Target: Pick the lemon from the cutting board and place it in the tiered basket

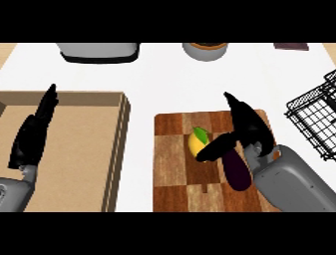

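Observation:
A yellow lemon (195,142) with a green leaf lies on the wooden cutting board (176,179) at the middle of the counter. My right hand (248,124) hovers over the board just right of the lemon, fingers straight and pointing away, thumb reaching across the lemon's lower right side. It is open and holds nothing. The black wire tiered basket (329,117) stands at the right edge. My left hand (34,132) rests open over the wooden box at the left, fingers up.
A dark purple eggplant (237,172) lies on the board beside my right wrist. A shallow wooden box (89,144) sits left of the board. A grey appliance (98,51), a round container (206,50) and a dark object (292,46) stand along the back.

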### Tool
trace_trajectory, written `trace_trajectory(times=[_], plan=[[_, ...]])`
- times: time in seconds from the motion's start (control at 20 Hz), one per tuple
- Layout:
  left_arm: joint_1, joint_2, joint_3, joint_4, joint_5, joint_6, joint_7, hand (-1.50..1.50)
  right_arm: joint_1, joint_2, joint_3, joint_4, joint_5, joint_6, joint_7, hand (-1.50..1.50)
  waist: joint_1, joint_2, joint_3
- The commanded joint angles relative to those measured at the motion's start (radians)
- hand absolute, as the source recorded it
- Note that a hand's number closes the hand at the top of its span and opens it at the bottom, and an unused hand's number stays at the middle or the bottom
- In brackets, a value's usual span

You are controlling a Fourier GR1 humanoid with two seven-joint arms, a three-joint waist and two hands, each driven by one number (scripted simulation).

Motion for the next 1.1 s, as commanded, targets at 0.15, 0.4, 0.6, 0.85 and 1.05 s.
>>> trace_trajectory(times=[0.15,0.4,0.6,0.85,1.05], plan=[[-0.008,-0.01,0.025,-0.004,0.001,-0.022,0.005,0.0,-0.007,0.048,0.049,0.003,0.08,0.051,0.215,-1.5,-0.002,0.0,0.0],[0.006,0.023,0.046,-0.012,-0.004,-0.052,0.015,0.0,0.006,0.06,0.059,0.003,0.154,0.065,0.227,-1.5,-0.003,-0.001,0.0],[0.004,0.013,0.064,0.011,0.0,-0.06,-0.002,0.0,-0.033,0.096,0.042,-0.017,0.179,0.123,0.274,-1.5,-0.007,-0.002,0.0],[-0.013,-0.024,0.042,-0.007,-0.041,-0.021,0.016,0.0,-0.001,0.189,0.068,0.042,0.237,0.106,0.274,-1.5,-0.008,-0.002,0.0],[0.003,0.006,0.081,0.02,-0.001,-0.088,-0.017,0.0,0.017,0.23,0.05,0.13,0.271,0.07,0.225,-1.5,0.001,0.002,0.0]])
